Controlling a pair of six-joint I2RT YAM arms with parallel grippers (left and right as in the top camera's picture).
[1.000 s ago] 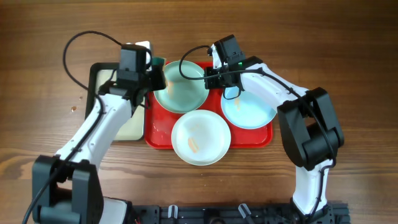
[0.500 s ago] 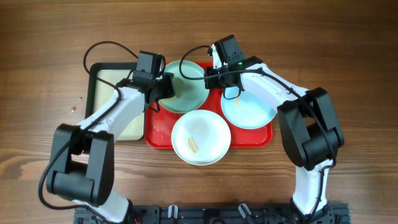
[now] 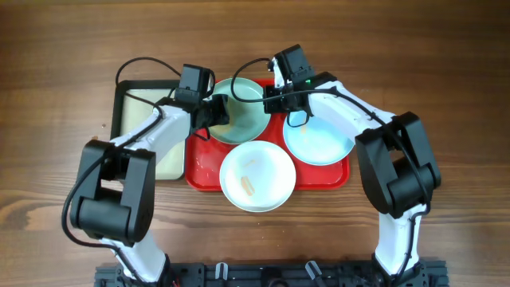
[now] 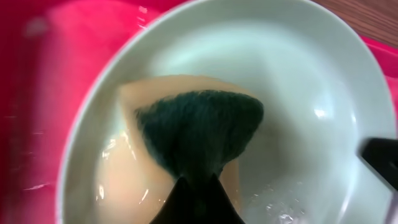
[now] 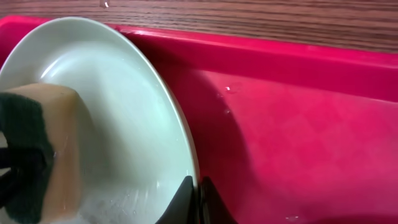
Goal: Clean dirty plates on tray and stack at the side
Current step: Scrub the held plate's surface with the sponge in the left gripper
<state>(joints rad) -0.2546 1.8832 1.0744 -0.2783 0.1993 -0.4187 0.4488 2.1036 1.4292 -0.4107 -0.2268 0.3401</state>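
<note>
three plates on the red tray (image 3: pixel 203 174), one under a sponge (image 4: pixel 199 130)

the back-left plate (image 3: pixel 249 119), pale with a smooth raised rim, lies at the far left of the tray. both arms meet over it. the left hand (image 4: pixel 199 186) is clamped on the sponge, which is tan with a dark green scrub face and is pressed into the plate's hollow. a wet film and small bubbles show beside it. the right hand (image 5: pixel 198 194) is closed on this plate's right rim, with one finger inside and one outside.

the white plate (image 3: pixel 257 177) lies at the front middle of the tray, reaching over its near edge, with orange smears inside. the light-blue plate (image 3: pixel 319 142) lies at the tray's right, partly under the right arm.

a smaller dark-rimmed tray (image 3: pixel 131 112) with a pale inside lies just left of the red one on the wooden table (image 3: pixel 446 80).
</note>
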